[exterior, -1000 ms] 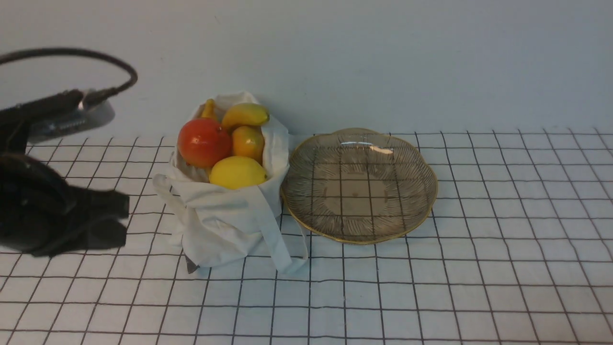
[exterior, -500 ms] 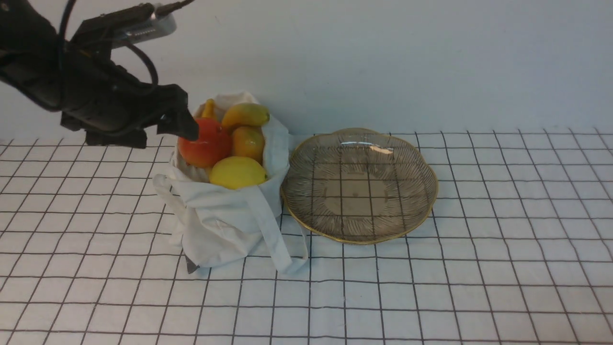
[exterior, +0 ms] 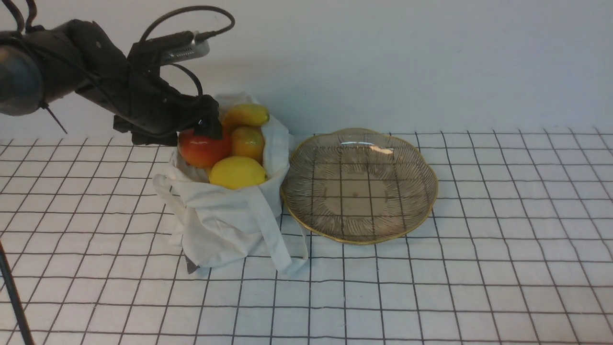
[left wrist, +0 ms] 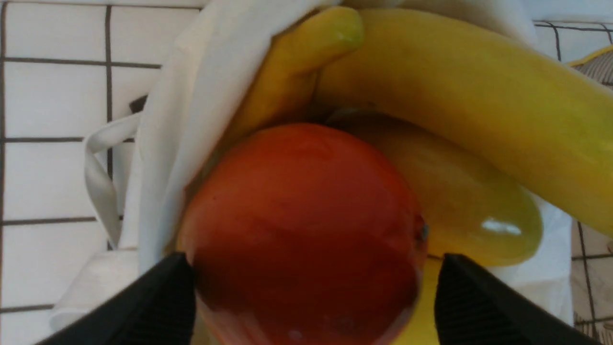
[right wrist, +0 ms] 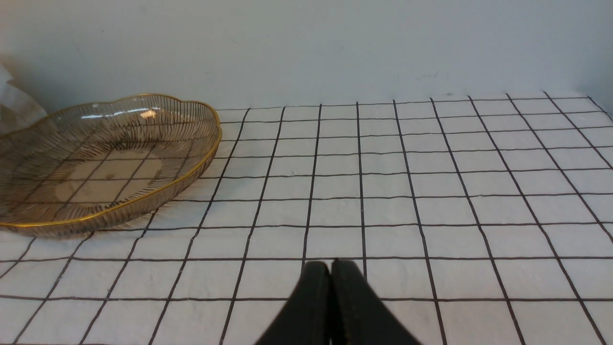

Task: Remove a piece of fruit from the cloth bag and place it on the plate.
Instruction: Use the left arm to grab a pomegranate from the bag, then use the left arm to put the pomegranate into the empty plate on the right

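Observation:
The piece of fruit (exterior: pixel 203 149), round and glossy red-orange, sits at the top of the off-white cloth bag (exterior: pixel 225 225) among yellow fruits. My left gripper (exterior: pixel 207 125) is down on it from the back left, open. In the left wrist view its two black fingers (left wrist: pixel 163 302) stand either side of the piece of fruit (left wrist: pixel 301 220), with a thin gap showing at one finger. The brownish glass plate (exterior: pixel 359 191) lies empty just right of the bag. My right gripper (right wrist: pixel 330 264) is shut and empty, low over the cloth, with the plate (right wrist: pixel 96 158) off to one side.
A lemon (exterior: pixel 237 172), a smaller orange-yellow fruit (exterior: pixel 248 142) and a long yellow fruit (exterior: pixel 245 115) crowd the red one in the bag. The bag's strap (exterior: pixel 270 235) hangs down its front. A white checked cloth (exterior: pixel 431 287) covers the table, and a wall stands close behind.
My left arm has moved across and down from the left to the bag's top. Its gripper has opened and now straddles the red fruit. Bag, fruits and plate have not moved.

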